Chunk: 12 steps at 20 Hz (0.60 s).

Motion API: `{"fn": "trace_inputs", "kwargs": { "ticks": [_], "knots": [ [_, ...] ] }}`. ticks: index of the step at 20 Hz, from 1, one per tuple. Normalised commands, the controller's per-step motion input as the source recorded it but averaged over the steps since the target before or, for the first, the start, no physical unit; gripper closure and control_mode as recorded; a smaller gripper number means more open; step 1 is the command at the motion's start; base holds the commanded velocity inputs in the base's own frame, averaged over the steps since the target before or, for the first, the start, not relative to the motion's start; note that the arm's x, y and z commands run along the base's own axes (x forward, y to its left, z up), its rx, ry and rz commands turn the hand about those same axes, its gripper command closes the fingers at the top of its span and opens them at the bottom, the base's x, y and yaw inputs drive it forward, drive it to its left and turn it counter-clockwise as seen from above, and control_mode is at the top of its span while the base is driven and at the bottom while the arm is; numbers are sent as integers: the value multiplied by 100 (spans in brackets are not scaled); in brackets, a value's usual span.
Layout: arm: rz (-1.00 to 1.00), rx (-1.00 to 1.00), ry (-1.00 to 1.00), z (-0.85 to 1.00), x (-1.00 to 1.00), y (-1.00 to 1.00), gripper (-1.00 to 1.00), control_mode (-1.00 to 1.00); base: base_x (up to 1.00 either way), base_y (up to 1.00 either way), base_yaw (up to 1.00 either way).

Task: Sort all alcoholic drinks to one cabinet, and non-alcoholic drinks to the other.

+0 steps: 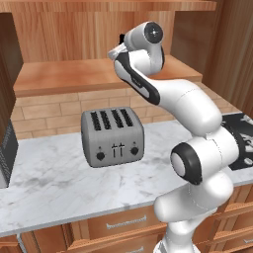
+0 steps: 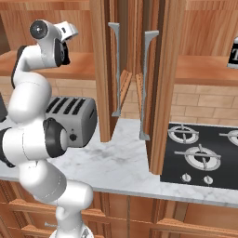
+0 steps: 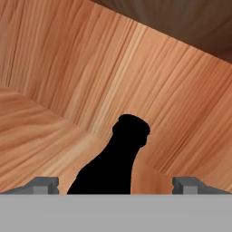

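Gripper spread wide, finger tips well apart at either side, pinching nothing. Small black bottle upright between the tips, just ahead, on the wooden cabinet shelf; contact not discernible. Plain wooden cabinet wall beyond the bottle. Below the raised hand: grey toaster on the marble counter. Off to the right: cabinet doors swung open, stove past them.

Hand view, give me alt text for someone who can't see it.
A small black bottle stands on a wooden cabinet shelf, seen close up between the two fingertips of the open gripper. Behind it rises the wood-grain wall of the cabinet.
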Motion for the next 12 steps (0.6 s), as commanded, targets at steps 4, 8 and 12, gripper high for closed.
{"fn": "trace_inputs", "kwargs": {
  "ticks": [4,8,12],
  "knots": [
    [0,0,0,0,3,0,-100,-100,0,0,0],
    [0,0,0,0,0,-1,-100,-100,0,0,0],
    [0,0,-1,0,-14,0,-100,-100,0,0,0]
  ]
}}
